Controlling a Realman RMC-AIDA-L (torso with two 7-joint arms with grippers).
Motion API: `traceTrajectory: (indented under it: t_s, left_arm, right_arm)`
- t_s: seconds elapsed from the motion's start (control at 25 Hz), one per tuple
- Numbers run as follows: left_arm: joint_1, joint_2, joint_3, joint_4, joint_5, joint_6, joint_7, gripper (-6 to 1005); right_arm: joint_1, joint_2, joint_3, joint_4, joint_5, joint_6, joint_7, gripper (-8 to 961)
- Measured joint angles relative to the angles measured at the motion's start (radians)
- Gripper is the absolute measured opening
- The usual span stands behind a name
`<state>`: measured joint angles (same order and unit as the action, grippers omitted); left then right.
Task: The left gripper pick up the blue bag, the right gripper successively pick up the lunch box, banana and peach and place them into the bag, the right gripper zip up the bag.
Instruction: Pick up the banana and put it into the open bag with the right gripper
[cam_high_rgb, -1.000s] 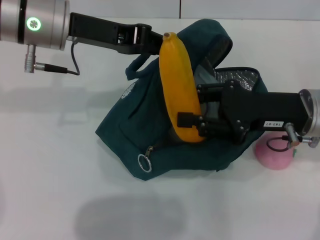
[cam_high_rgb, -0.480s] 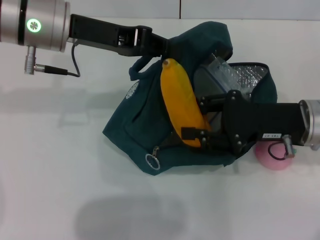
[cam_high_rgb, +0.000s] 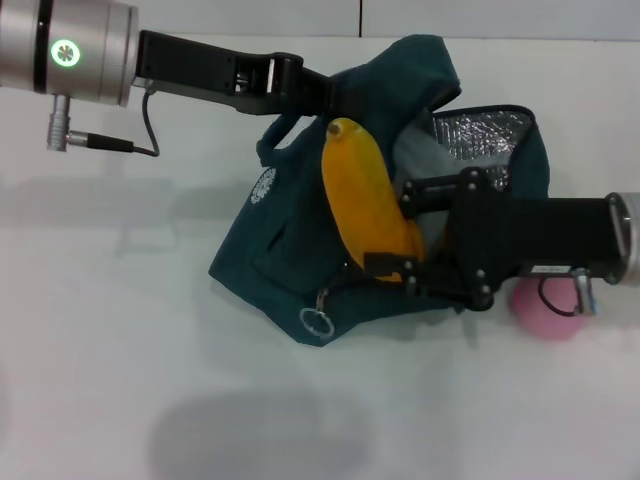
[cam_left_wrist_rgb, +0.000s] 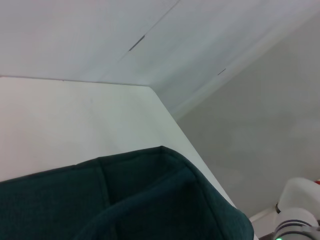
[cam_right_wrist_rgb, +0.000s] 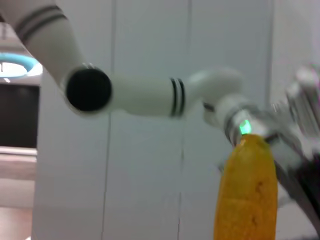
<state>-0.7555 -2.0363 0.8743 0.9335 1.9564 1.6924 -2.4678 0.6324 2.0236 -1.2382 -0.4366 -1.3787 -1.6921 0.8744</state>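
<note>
The blue bag (cam_high_rgb: 290, 235) hangs tilted above the table, its upper edge held by my left gripper (cam_high_rgb: 325, 92), which is shut on the fabric. Silver foil lining (cam_high_rgb: 480, 135) shows at the bag's open mouth. My right gripper (cam_high_rgb: 392, 268) is shut on the lower end of the yellow-orange banana (cam_high_rgb: 365, 200), which stands nearly upright in front of the bag's opening. The banana (cam_right_wrist_rgb: 247, 192) fills the lower part of the right wrist view. The pink peach (cam_high_rgb: 545, 308) rests on the table behind my right arm. The bag's fabric (cam_left_wrist_rgb: 125, 200) shows in the left wrist view. The lunch box is partly hidden.
The zipper's ring pull (cam_high_rgb: 315, 321) hangs at the bag's lower front corner, and a small white logo (cam_high_rgb: 263, 186) marks its side. The white table (cam_high_rgb: 120, 350) spreads to the left and front. A wall seam runs along the table's far edge.
The right gripper has carried the banana down and slightly right toward the bag's mouth. The bag has shifted right and its foil lining shows more. The left gripper holds its place.
</note>
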Motion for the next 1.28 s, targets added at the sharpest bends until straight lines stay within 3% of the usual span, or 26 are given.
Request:
traceTrajectory:
  t_s: [0.32,0.72,1.28]
  left_arm:
    - [-0.001,0.001,0.000,-0.002,-0.001,0.000,-0.002,81]
    - [-0.004,0.000,0.000,0.000,-0.001,0.000,-0.002,81]
    - [-0.001,-0.001,0.000,-0.004,-0.001,0.000,-0.002,82]
  right_arm:
    - [-0.017,-0.004,0.001,-0.025,0.048,-0.040,-0.070,433]
    - [0.008,0.004,-0.075,0.006,0.049,0.074,-0.135,435]
    - [-0.015,0.004,-0.080,0.020,0.124,0.099,-0.152,438]
